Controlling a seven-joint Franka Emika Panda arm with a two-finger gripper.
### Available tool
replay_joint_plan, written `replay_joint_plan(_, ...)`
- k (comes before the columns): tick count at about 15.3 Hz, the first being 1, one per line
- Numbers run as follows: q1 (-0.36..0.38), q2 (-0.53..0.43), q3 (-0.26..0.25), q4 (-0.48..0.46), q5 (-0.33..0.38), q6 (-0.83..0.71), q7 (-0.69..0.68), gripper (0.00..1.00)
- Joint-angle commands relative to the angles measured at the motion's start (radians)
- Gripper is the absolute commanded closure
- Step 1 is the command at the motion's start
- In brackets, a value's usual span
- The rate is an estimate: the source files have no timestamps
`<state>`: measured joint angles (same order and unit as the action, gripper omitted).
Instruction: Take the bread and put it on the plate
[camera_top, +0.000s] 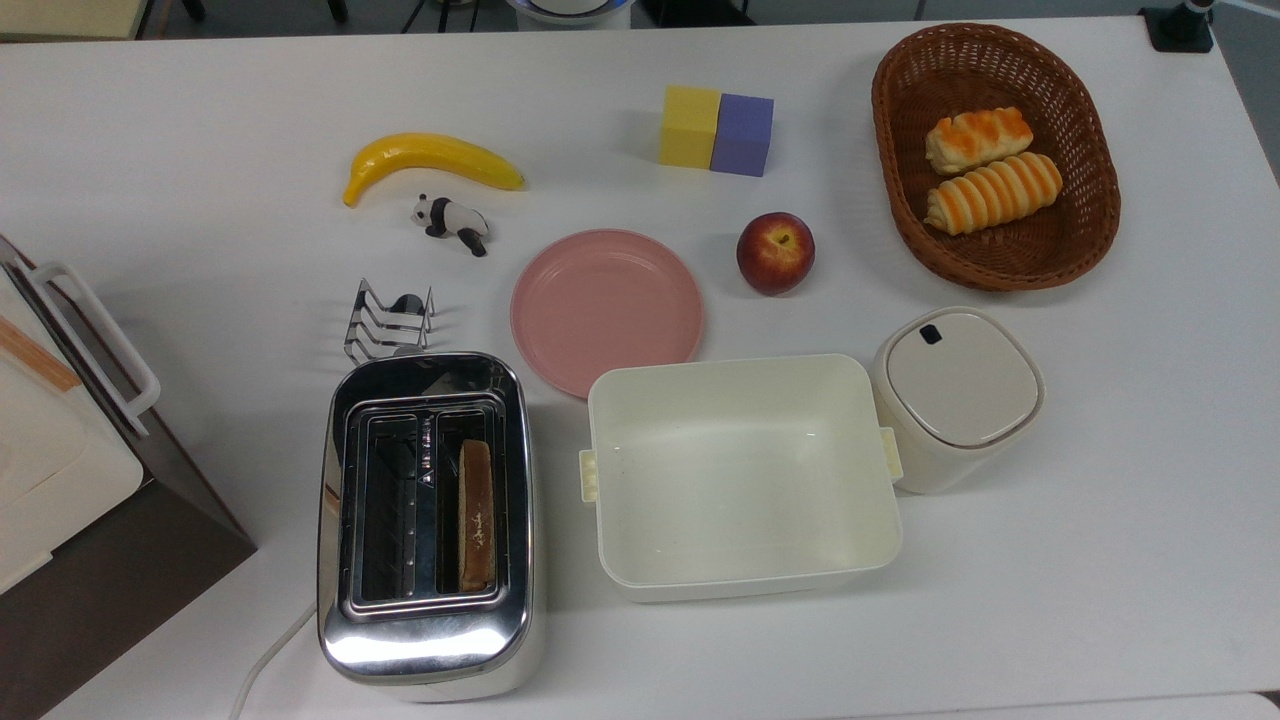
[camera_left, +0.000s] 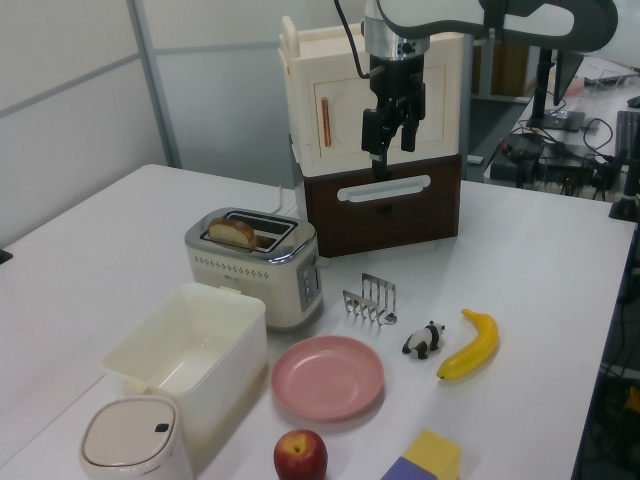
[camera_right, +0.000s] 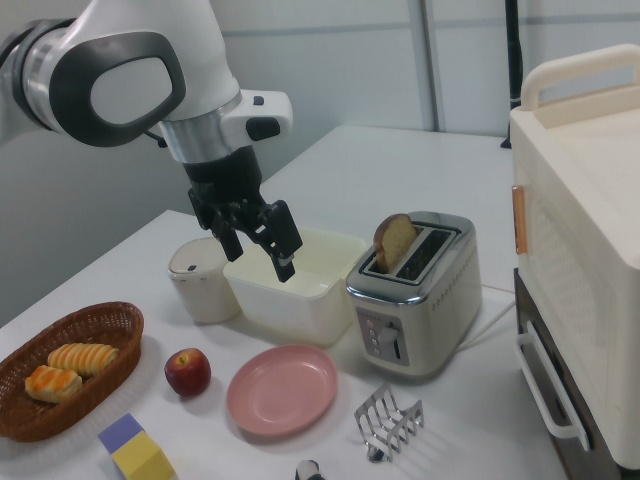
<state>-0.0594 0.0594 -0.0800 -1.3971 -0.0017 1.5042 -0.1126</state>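
A tan-brown slice of bread (camera_top: 476, 515) stands on edge in one slot of the chrome toaster (camera_top: 425, 640), its rounded top poking out (camera_left: 235, 232) (camera_right: 394, 242). The pink plate (camera_top: 606, 310) lies bare on the white table just beyond the toaster (camera_left: 328, 377) (camera_right: 282, 389). My gripper (camera_left: 390, 150) hangs high above the table, open, with nothing between its fingers. In the right view the gripper (camera_right: 262, 255) appears to the left of the toaster, in front of the cream tub.
A cream rectangular tub (camera_top: 740, 475) and a lidded canister (camera_top: 955, 395) stand beside the toaster. Around the plate are an apple (camera_top: 775, 252), a toast rack (camera_top: 390, 320), a panda figure (camera_top: 452, 222), a banana (camera_top: 430, 160), two foam blocks (camera_top: 716, 130) and a basket of rolls (camera_top: 995, 160). A toy oven (camera_left: 375, 130) stands behind.
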Motion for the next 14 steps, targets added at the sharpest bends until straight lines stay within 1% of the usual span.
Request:
replay_joint_plan(1,0.007,-0.013,-0.010,-0.032,0.017,-0.006,-0.048,0.00)
replay_joint_plan(11,0.009,-0.012,-0.010,-0.034,0.019,0.010,-0.047,0.00)
replay_joint_plan(14,0.010,0.000,-0.009,-0.036,0.019,0.071,-0.041,0.00)
